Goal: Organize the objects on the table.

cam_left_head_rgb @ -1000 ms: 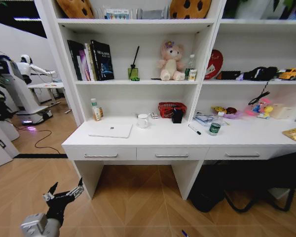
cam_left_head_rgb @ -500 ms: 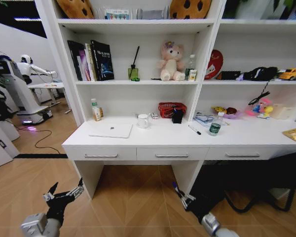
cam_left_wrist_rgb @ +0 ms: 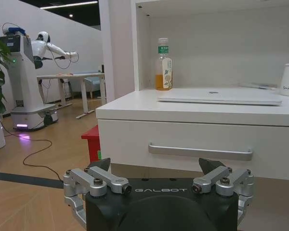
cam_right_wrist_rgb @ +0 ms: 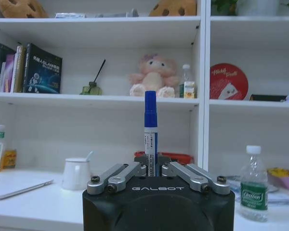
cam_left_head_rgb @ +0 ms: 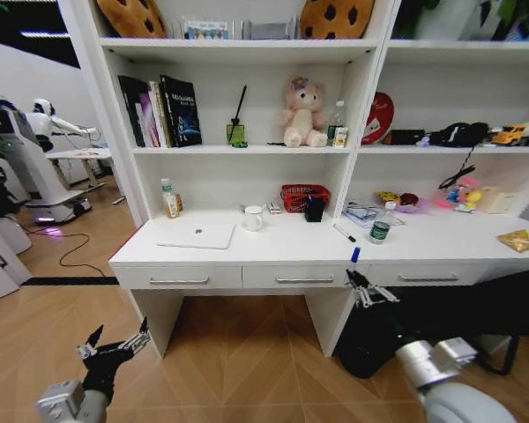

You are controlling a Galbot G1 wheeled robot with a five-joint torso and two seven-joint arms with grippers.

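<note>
My right gripper (cam_left_head_rgb: 363,284) is shut on a blue-capped white pen (cam_left_head_rgb: 354,256) that stands upright in it, just in front of the middle drawer of the long white table (cam_left_head_rgb: 282,252). The right wrist view shows the pen (cam_right_wrist_rgb: 151,129) pinched between the closed jaws of the gripper (cam_right_wrist_rgb: 154,168). On the table lie a silver laptop (cam_left_head_rgb: 197,234), a black-capped pen (cam_left_head_rgb: 346,232) and a tan packet (cam_left_head_rgb: 517,240). My left gripper (cam_left_head_rgb: 115,345) is held open well above the floor, left of the table. In its wrist view this gripper (cam_left_wrist_rgb: 155,166) faces the left drawer and the laptop (cam_left_wrist_rgb: 221,95).
A white mug (cam_left_head_rgb: 254,217), a green-labelled bottle (cam_left_head_rgb: 381,226), a red basket (cam_left_head_rgb: 304,196) and a small juice bottle (cam_left_head_rgb: 168,199) stand on the table. Shelves above carry books and a pink plush bear (cam_left_head_rgb: 303,113). A black bag (cam_left_head_rgb: 370,344) lies under the table.
My right arm has come up from below with the blue-capped pen, rising to the table's front edge. The left arm has not moved. The camera shifted slightly.
</note>
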